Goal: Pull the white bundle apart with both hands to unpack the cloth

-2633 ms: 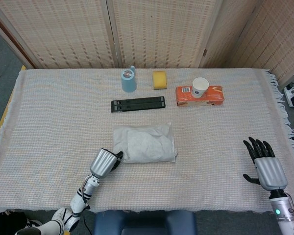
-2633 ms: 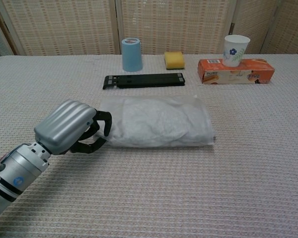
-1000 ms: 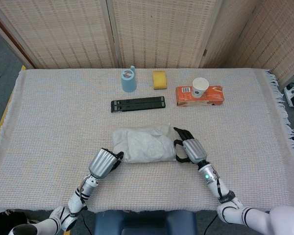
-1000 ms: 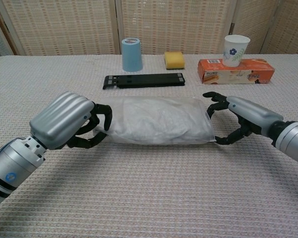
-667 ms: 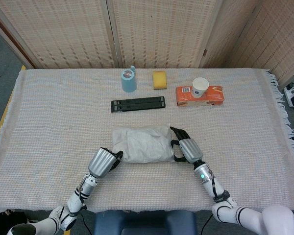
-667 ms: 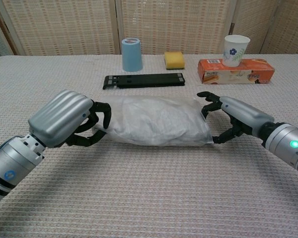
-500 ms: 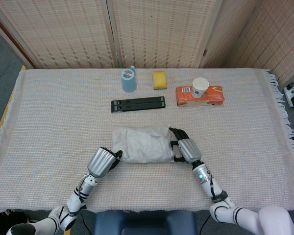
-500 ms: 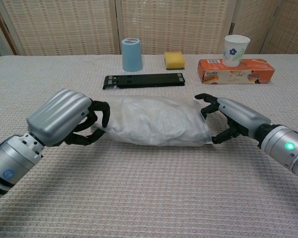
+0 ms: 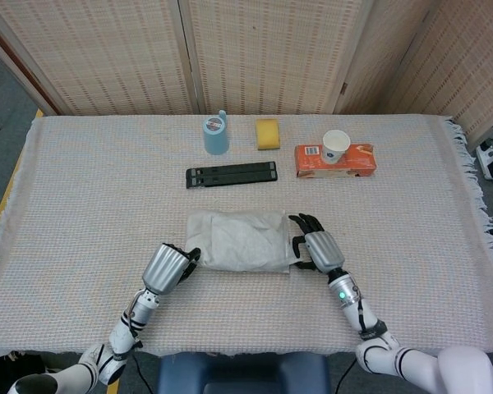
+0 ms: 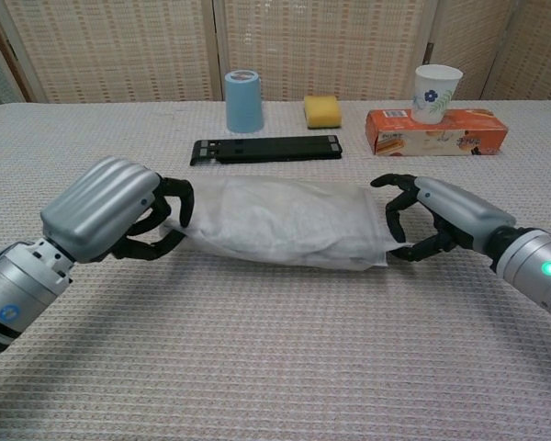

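The left hand point(image 10: 106, 209) has its dark fingers curled round the left end of the white crinkled plastic bundle point(image 10: 280, 220), gripping it, and the right hand point(image 10: 441, 219) pinches the bundle's right end between thumb and fingers. The bundle lies stretched between the two hands on the beige woven tablecloth point(image 10: 275, 367), its wrapper taut and creased lengthwise but still closed, so both grips look set while the pull that opens it and frees the cloth is, by my judgement, yet to come. The film looks thin, translucent and wrinkled over soft padding. Beyond the bundle lie a flat black slatted bar point(image 10: 265, 149), a pale blue cylinder point(image 10: 243, 101), a yellow sponge block point(image 10: 322, 111) and an orange carton point(image 10: 436, 131) carrying a white paper cup point(image 10: 435, 93).
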Tool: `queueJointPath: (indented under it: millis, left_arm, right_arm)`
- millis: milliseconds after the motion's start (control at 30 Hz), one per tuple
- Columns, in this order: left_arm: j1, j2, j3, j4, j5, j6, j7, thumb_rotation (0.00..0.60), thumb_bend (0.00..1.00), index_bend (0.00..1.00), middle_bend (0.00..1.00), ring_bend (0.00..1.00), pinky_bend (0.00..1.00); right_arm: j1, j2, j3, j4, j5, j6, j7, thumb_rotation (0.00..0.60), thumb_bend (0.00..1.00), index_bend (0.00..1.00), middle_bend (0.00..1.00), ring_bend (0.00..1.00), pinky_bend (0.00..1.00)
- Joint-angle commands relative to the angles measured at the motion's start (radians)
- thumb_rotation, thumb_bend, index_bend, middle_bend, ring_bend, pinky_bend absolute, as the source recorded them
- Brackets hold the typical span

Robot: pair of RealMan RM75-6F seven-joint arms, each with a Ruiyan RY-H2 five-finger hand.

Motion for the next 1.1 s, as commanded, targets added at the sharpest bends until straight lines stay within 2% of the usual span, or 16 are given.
queueJointPath:
  millis: [33, 600, 1100]
  left_arm:
    - [0.000, 0.001, -0.004, 0.003, -0.005, 0.000, 0.002, 0.600, 0.59, 0.73, 1.00, 1.00, 1.00]
    - [-0.003, 0.013, -0.013, -0.008, -0.010, 0.014, 0.021, 0.600, 0.60, 0.73, 1.00, 1.00, 1.00]
    - [-0.001, 0.073, -0.049, 0.064, -0.050, 0.018, -0.028, 0.600, 0.60, 0.73, 1.00, 1.00, 1.00]
  right_arm:
    - [-0.006, 0.011, -0.001, -0.006, 0.003, 0.003, -0.001, 0.600, 0.39, 0.71, 0.09, 0.00, 0.00]
    - [-0.015, 0.038, -0.001, -0.015, 0.011, 0.019, -0.014, 0.600, 0.40, 0.71, 0.09, 0.00, 0.00]
    - [-0.044, 0.142, 0.028, -0.020, 0.050, 0.037, -0.031, 0.600, 0.40, 0.71, 0.09, 0.00, 0.00]
